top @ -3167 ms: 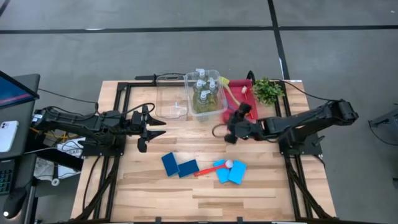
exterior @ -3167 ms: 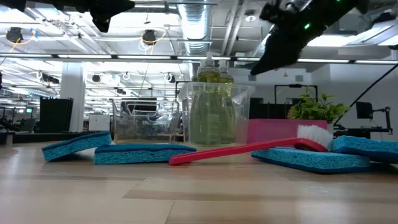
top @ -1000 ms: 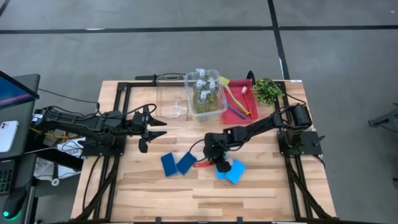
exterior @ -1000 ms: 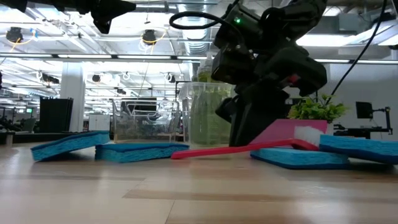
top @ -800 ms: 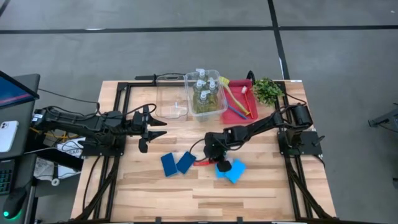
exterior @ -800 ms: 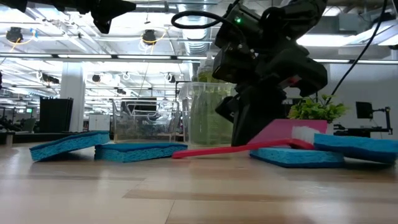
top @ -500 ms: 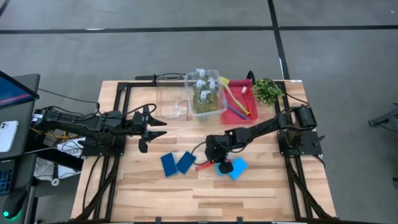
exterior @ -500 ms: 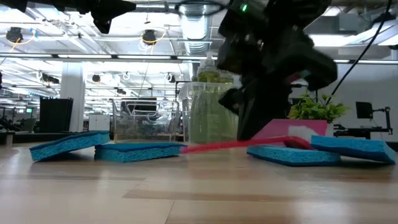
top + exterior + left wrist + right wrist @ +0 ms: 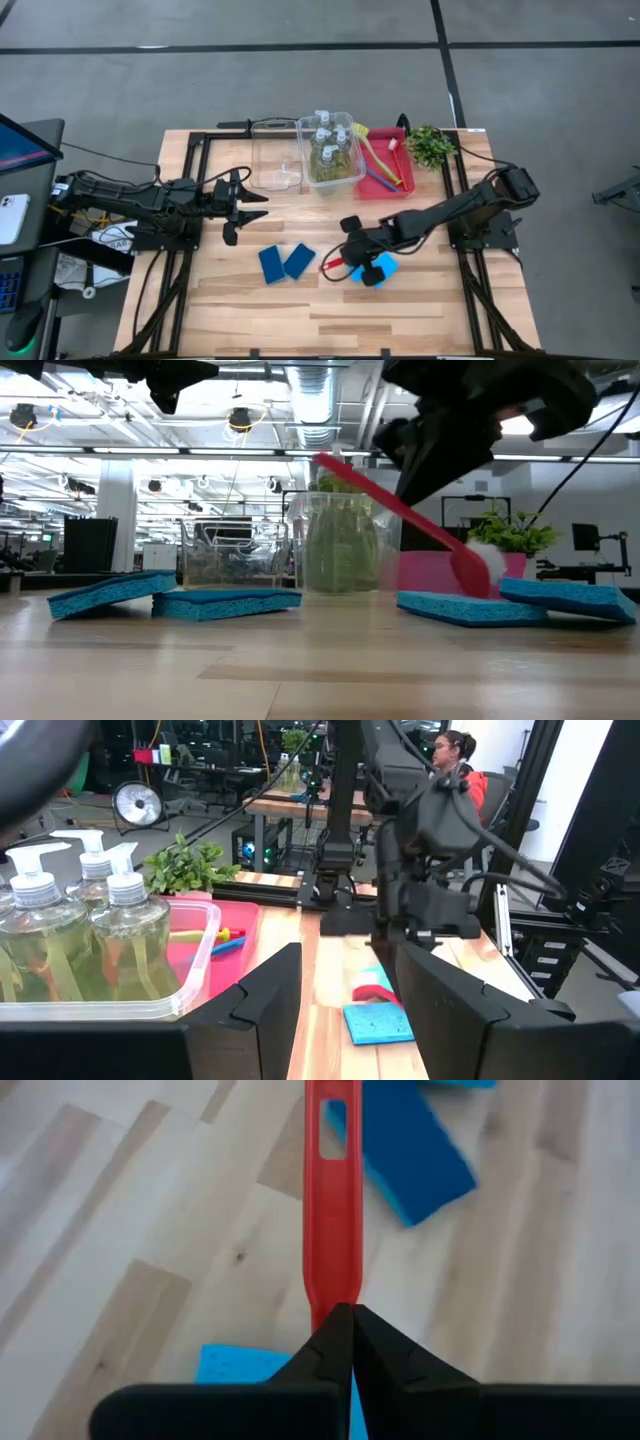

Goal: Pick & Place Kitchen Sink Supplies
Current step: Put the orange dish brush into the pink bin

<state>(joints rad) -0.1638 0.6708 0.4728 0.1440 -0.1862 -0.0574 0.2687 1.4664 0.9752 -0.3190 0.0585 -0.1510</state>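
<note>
One red brush (image 9: 400, 520), light and stiff, we hold mid-handle in the pinching right gripper (image 9: 340, 1320) above the light-blue sponges; the left gripper (image 9: 243, 205) waits spread.

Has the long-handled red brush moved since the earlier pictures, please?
Yes. The long-handled red brush, earlier flat on the table, now tilts up off it in the shut right gripper, its handle end rising in front of the clear plastic bin.

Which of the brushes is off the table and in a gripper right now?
The red brush, pinched in the right gripper and tilted above the sponges; the other brushes lie in the red tray.
</note>
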